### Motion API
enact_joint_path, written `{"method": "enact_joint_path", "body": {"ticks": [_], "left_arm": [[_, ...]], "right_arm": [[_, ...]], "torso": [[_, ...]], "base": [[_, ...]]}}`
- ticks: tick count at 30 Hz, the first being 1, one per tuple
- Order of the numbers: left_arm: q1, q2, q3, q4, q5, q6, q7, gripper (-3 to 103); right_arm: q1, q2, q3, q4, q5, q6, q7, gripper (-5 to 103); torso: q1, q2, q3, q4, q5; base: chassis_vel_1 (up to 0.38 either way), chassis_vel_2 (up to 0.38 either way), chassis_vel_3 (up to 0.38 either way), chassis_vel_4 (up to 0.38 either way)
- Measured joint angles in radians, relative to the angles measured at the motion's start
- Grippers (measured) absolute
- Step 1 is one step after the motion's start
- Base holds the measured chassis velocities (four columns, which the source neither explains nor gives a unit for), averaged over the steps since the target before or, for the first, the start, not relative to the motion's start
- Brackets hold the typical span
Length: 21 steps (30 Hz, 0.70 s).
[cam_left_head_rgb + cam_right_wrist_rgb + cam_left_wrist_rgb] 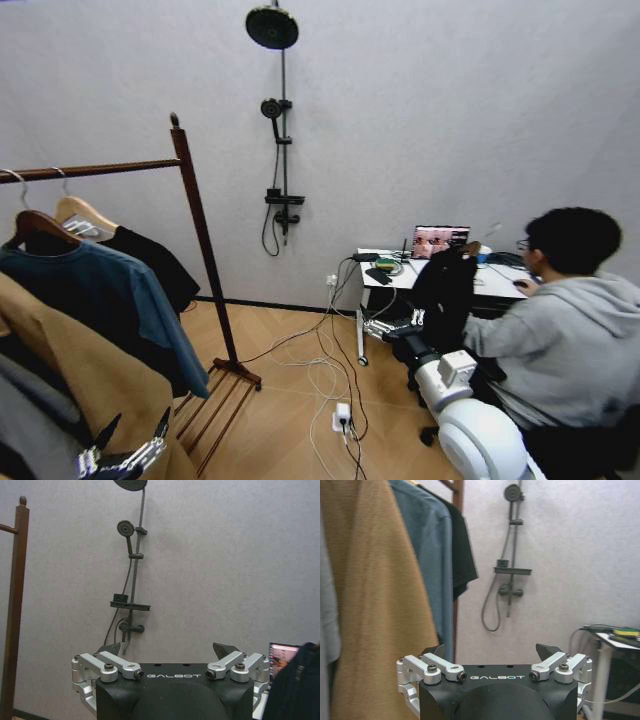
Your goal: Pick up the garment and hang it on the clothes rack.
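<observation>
A: While the robot faces the grey wall, the clothes rack [195,215] takes up the left of the head view, dark red-brown, one post with a ball finial on top and the bar running off to the left edge.

B: And it's loaded. Nearest the camera something grey, behind it a tan coat [85,375], then a teal-blue shirt [110,300], and farthest along the bar, closest to the post, the garment [150,262], black, on a pale wooden hanger [82,212] whose metal hook sits over the bar.

A: So the black top is hanging on the rack, just beside the blue shirt. What about the arms?

B: Left hand [122,452] is low at the bottom left of the head view, right in front of the tan coat. From the left wrist camera its fingers [436,652] stand spread wide, nothing between them.

A: And the other one?

B: Right hand [398,328] is out in front on the robot's right, near the white desk [395,280]. Its wrist camera shows the fingers [111,649] spread apart as well, holding nothing, pointed toward the wall shower [131,555].

A: Smaller bits: cables [325,375] trail across the wooden floor, and an open laptop [440,241] stands on the desk.
</observation>
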Motion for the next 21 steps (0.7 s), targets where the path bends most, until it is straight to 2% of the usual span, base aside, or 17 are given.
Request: {"method": "enact_joint_path", "body": {"ticks": [10, 18, 21], "left_arm": [[0.000, 0.000, 0.000, 0.000, 0.000, 0.000, 0.000, 100], [0.000, 0.000, 0.000, 0.000, 0.000, 0.000, 0.000, 100], [0.000, 0.000, 0.000, 0.000, 0.000, 0.000, 0.000, 100]], "right_arm": [[-0.010, 0.005, -0.003, 0.008, -0.004, -0.002, -0.002, 100], [-0.017, 0.018, -0.018, -0.001, -0.023, 0.001, -0.003, 100], [-0.017, 0.023, -0.020, -0.002, -0.024, 0.004, -0.005, 100]], "torso": [[0.000, 0.000, 0.000, -0.0003, 0.0001], [0.000, 0.000, 0.000, 0.0006, -0.0005], [0.000, 0.000, 0.000, 0.0000, 0.0001]], "base": [[0.023, -0.251, -0.257, 0.030], [0.131, -0.141, -0.154, 0.131], [0.155, -0.140, -0.152, 0.151]]}}
